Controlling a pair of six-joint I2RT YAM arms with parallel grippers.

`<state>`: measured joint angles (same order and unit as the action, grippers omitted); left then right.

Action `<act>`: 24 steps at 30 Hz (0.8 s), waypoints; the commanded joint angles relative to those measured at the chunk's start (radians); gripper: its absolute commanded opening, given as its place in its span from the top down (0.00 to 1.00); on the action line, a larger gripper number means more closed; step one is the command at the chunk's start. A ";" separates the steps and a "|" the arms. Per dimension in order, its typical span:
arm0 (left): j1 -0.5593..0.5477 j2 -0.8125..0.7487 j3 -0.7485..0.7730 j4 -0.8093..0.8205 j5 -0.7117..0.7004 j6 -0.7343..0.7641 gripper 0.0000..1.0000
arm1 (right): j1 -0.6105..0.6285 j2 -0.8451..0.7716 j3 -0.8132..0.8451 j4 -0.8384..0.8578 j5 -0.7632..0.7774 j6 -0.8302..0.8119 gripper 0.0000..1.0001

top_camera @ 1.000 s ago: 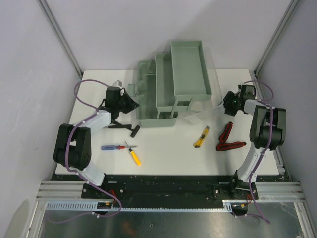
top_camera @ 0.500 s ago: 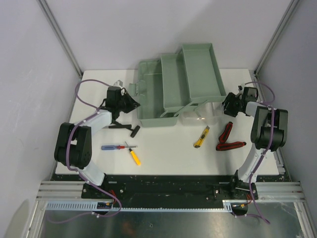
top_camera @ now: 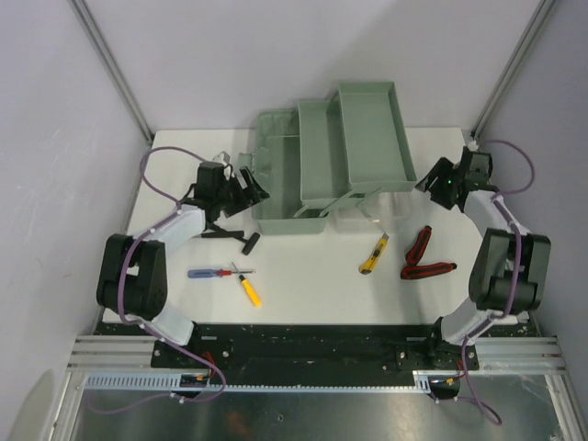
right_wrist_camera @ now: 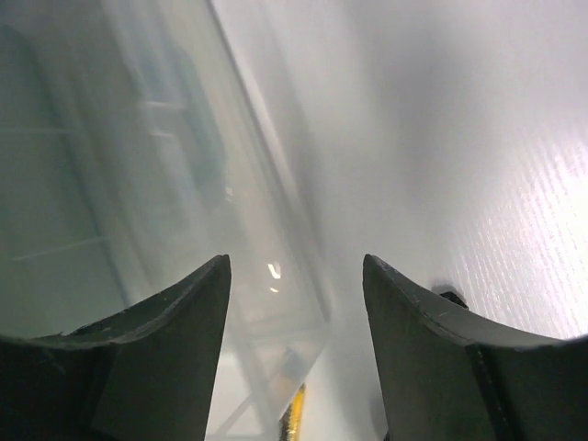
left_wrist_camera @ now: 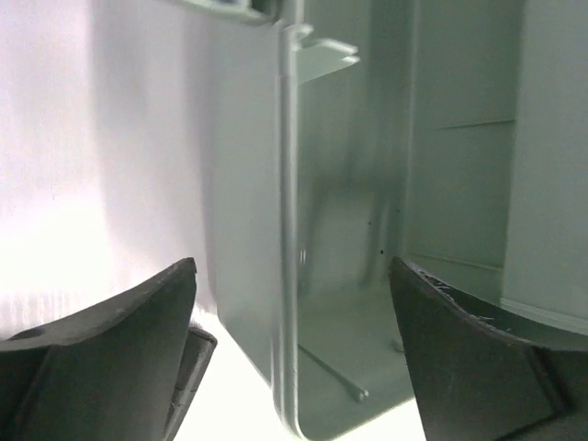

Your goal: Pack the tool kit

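Both grippers are spread wide and grip nothing. The left gripper [top_camera: 250, 184] sits at the left end of the sage-green tool box [top_camera: 280, 207]; in its wrist view the box's end wall [left_wrist_camera: 285, 184] runs upright between the two dark fingers [left_wrist_camera: 110, 340], clear of both. The right gripper [top_camera: 430, 181] faces the box's right side, its fingers [right_wrist_camera: 423, 349] either side of the edge of the clear lid [right_wrist_camera: 138, 184], with no contact to be seen.

The box stands at the far middle of the white table [top_camera: 303, 299], its fold-out trays [top_camera: 354, 138] raised and spread toward the right. A black hammer [top_camera: 234, 237] lies just in front of the left gripper. Nearer lie a blue-and-red screwdriver [top_camera: 209, 272] and a yellow screwdriver [top_camera: 248, 290]. Off to the right are a yellow utility knife [top_camera: 373, 254] and red-handled pliers [top_camera: 423, 257].
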<state>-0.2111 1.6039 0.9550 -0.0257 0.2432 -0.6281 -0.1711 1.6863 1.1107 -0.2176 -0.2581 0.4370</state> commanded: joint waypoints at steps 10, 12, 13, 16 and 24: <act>-0.004 -0.162 -0.037 0.005 -0.044 0.108 0.07 | 0.056 -0.449 0.018 -0.066 0.035 -0.055 0.30; -0.003 -0.226 -0.064 -0.012 -0.108 0.118 0.04 | 0.081 -0.499 0.020 -0.068 -0.009 -0.092 0.30; -0.004 -0.266 -0.077 -0.029 -0.150 0.118 0.02 | 0.101 -0.521 0.019 -0.071 -0.028 -0.116 0.30; -0.001 -0.376 -0.124 -0.090 -0.283 0.101 0.01 | 0.172 -0.578 0.019 -0.095 -0.038 -0.179 0.30; 0.054 -0.619 -0.304 -0.272 -0.496 -0.225 0.01 | 0.269 -0.634 0.020 -0.188 -0.007 -0.211 0.30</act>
<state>-0.1978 1.0756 0.7506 -0.1879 -0.1127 -0.6544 0.0818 1.0687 1.1110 -0.3443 -0.2745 0.2638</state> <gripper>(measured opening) 0.993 0.701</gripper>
